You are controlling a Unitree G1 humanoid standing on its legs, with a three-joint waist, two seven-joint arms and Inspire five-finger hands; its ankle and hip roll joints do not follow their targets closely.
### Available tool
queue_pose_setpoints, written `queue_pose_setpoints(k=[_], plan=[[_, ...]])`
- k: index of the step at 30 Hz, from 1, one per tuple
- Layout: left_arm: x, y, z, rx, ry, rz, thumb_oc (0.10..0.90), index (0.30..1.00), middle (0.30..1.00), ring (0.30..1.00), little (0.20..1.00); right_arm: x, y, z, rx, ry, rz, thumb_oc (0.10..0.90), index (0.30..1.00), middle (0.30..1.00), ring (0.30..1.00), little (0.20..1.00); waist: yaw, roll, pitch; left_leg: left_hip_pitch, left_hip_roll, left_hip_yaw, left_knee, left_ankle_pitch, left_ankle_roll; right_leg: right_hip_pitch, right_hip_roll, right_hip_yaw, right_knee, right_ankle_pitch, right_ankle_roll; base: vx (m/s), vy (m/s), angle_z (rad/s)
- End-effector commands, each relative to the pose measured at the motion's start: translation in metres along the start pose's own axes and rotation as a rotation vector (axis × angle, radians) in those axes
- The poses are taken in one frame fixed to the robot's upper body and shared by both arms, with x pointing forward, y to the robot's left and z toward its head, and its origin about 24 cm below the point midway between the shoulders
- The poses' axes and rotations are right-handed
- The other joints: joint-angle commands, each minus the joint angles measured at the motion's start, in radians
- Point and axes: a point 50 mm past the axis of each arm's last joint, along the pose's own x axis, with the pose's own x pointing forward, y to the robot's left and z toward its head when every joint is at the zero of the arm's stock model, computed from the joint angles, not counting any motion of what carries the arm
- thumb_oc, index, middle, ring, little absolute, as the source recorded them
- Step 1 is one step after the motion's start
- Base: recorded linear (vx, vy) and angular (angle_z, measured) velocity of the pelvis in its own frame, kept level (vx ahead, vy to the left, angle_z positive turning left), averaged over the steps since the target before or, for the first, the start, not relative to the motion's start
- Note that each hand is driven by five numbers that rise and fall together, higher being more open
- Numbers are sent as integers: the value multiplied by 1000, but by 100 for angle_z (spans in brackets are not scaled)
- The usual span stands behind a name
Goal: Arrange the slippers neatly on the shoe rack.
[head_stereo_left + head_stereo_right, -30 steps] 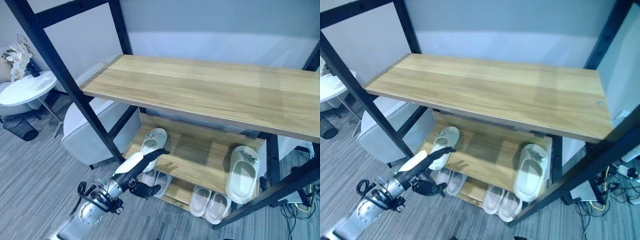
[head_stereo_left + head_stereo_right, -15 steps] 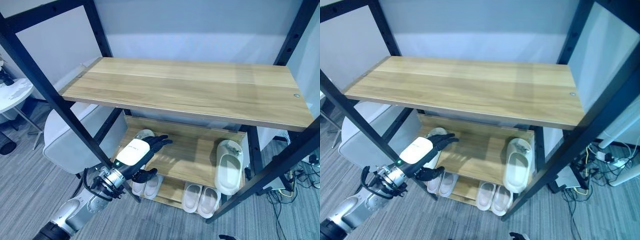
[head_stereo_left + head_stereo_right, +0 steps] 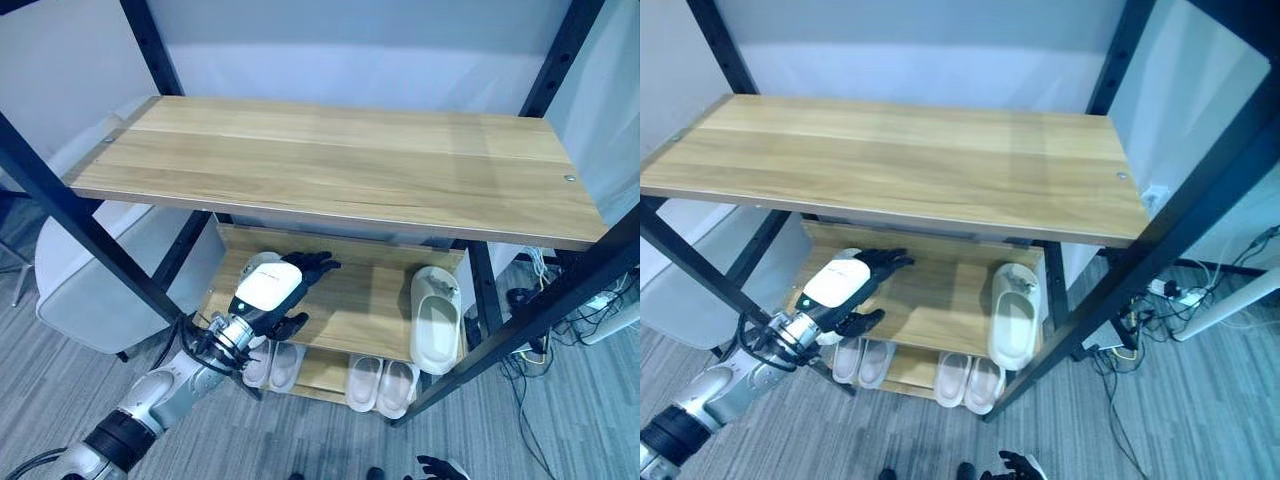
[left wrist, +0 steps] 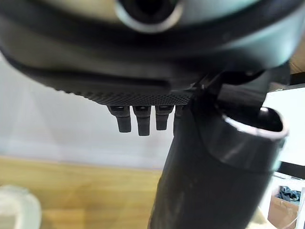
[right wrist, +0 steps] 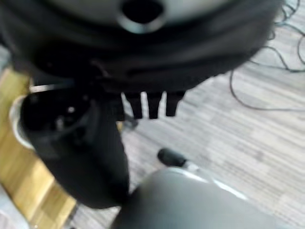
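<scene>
shoe rack [image 3: 330, 165]: pale wood-grain shelves, black frame | slipper [image 3: 436, 320] on the right of middle shelf: cream-white | two slipper pairs [image 3: 383, 383] on bottom shelf: off-white | left hand [image 3: 275, 290]: dark fingers, white back | floor [image 3: 1160, 420]: grey striped | wall [image 3: 940, 40]: pale grey

One pale cream rubber slipper [image 3: 435, 320] lies lengthwise at the wooden shoe rack's [image 3: 370, 305] middle shelf's right end, toe pointing back.

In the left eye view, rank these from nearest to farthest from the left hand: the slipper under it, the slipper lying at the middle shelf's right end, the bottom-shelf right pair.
From the left hand:
1. Slipper under it, middle shelf's left end.
2. Bottom-shelf right pair, below and right.
3. Right-end slipper, middle shelf, far right.
</scene>
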Motion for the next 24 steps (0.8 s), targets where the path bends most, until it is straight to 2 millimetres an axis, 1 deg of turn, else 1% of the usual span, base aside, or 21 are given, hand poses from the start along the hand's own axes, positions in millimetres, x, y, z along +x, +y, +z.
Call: queue_pose_setpoints(k=[1,9,14,15,18,24], plan=[[36,60,-6,128,-53,289,800,900,900,900,900,-4,4,-13,-20,29,10,800,900,900,900,900,5,-36,3,-47,-42,-33,2,-37,-7,16,-39,-49,12,-44,122,3,33,-1],[35,70,-16,187,-18,304,800,900,900,900,900,-4,4,-16,-5,45,11,800,900,900,900,900,11,-53,6,-51,-46,-26,2,-43,1,5,-45,-39,12,-35,128,6,13,0],[33,73,-25,220,16,305,800,900,900,900,900,-4,2,-16,-8,46,11,800,900,900,900,900,11,-55,7,-47,-51,-20,2,-47,5,2,-51,-34,12,-30,130,7,21,0],[31,73,-32,246,46,300,800,900,900,900,900,-4,-1,-17,-9,46,6,800,900,900,900,900,9,-56,6,-48,-53,-19,2,-48,7,2,-53,-32,12,-28,132,0,0,0],[29,76,-32,231,53,341,800,900,900,900,900,-5,0,-19,-10,54,8,800,900,900,900,900,11,-56,6,-49,-56,-19,2,-49,9,-3,-58,-33,12,-26,134,10,25,-1],[25,82,-40,285,79,341,800,900,900,900,900,-6,-3,-24,-9,68,4,800,900,900,900,900,10,-51,5,-52,-62,-15,2,-50,14,-9,-64,-27,12,-18,139,0,0,0]])
